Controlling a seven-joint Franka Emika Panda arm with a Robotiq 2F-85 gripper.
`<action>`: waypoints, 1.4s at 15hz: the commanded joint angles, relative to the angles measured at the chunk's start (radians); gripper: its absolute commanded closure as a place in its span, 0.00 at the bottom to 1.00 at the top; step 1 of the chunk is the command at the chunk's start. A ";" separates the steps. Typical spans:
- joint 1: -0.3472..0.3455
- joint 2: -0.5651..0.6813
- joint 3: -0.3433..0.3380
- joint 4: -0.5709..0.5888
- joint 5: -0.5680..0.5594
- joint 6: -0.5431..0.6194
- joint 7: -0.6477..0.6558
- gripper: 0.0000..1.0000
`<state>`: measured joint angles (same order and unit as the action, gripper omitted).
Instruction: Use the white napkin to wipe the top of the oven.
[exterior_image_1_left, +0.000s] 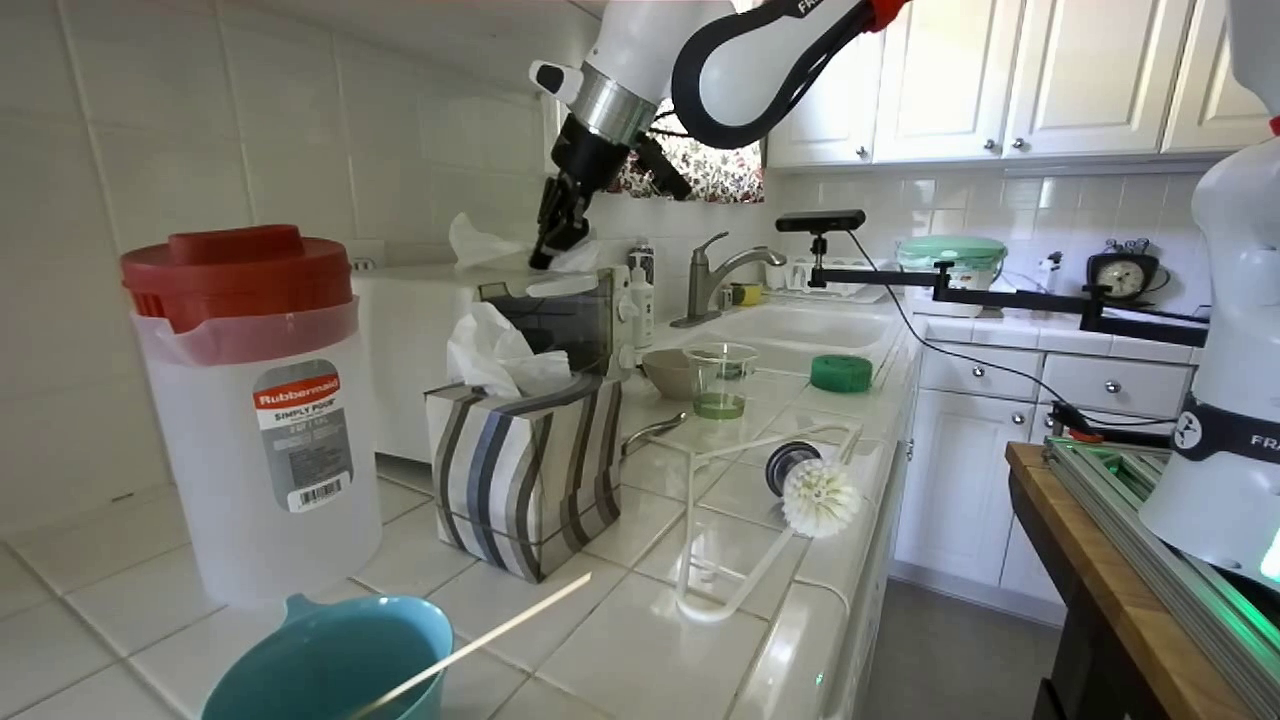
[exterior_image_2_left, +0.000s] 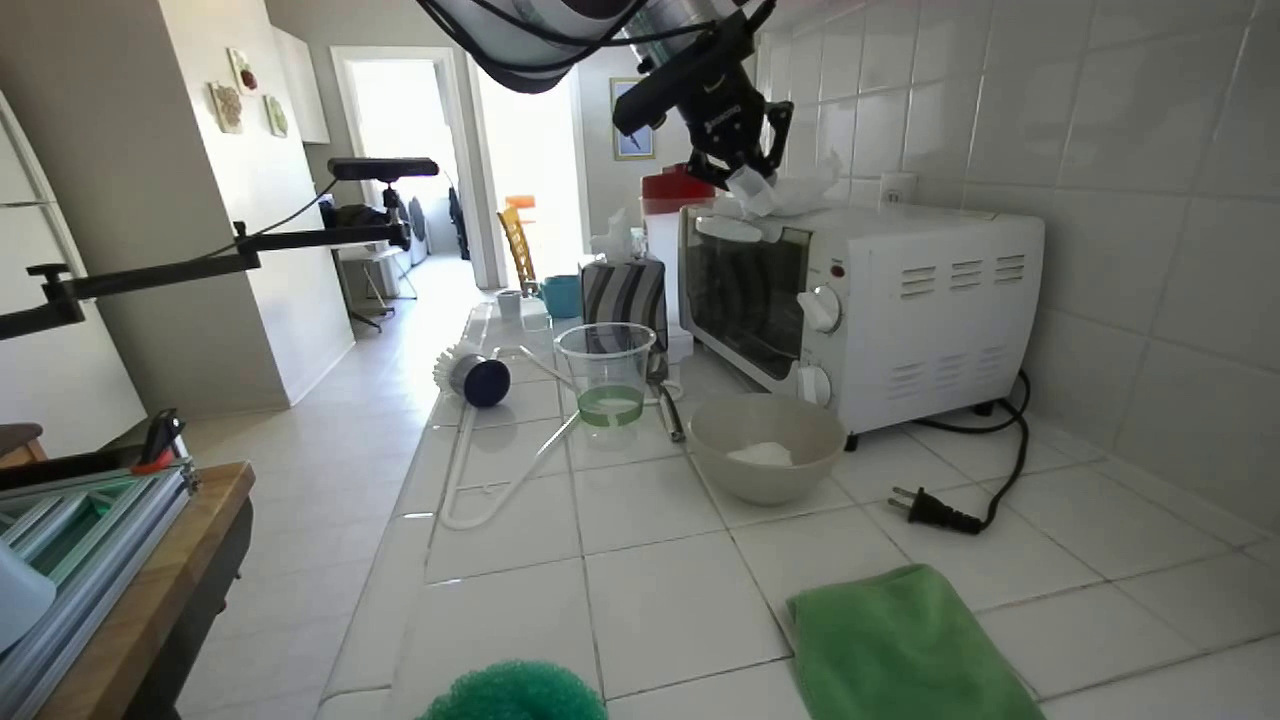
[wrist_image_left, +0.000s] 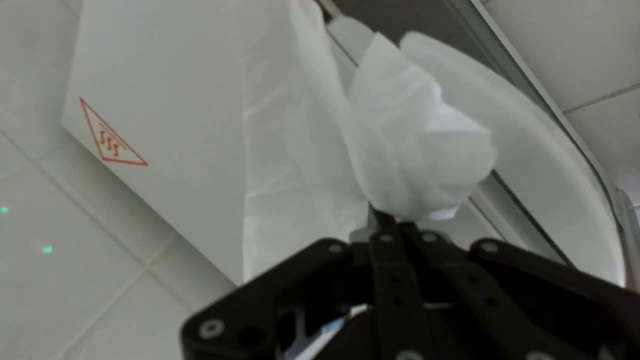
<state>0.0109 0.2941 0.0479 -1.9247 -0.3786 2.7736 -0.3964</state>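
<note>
The white toaster oven (exterior_image_1_left: 405, 330) stands against the tiled wall in an exterior view; its knobs, glass door and vented side (exterior_image_2_left: 940, 310) show in an exterior view. The wrist view shows its top (wrist_image_left: 165, 75) with a red heat-warning triangle. The white napkin (wrist_image_left: 300, 150) lies partly spread over the top near the front edge, part of it bunched up at the fingertips. It also shows in both exterior views (exterior_image_1_left: 480, 243) (exterior_image_2_left: 800, 195). My gripper (wrist_image_left: 395, 222) points down at the oven's front top edge, fingers closed on the bunched napkin. The fingertips are partly hidden by the napkin.
A striped tissue box (exterior_image_1_left: 530, 480) stands before the oven, with a red-lidded pitcher (exterior_image_1_left: 255, 420) beside it. A bowl (exterior_image_2_left: 765, 450), a clear cup (exterior_image_2_left: 610, 375), a brush (exterior_image_2_left: 475, 375) and a green cloth (exterior_image_2_left: 900, 640) are on the counter. The faucet (exterior_image_1_left: 715, 280) stands beyond the oven.
</note>
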 joint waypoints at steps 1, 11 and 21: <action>-0.031 -0.034 -0.042 -0.054 0.002 -0.002 -0.003 1.00; -0.063 -0.047 -0.088 -0.074 -0.002 -0.006 -0.005 1.00; 0.044 0.009 0.017 0.020 -0.003 -0.061 -0.035 1.00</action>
<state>0.0486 0.2709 0.0556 -1.9433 -0.3806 2.7414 -0.3956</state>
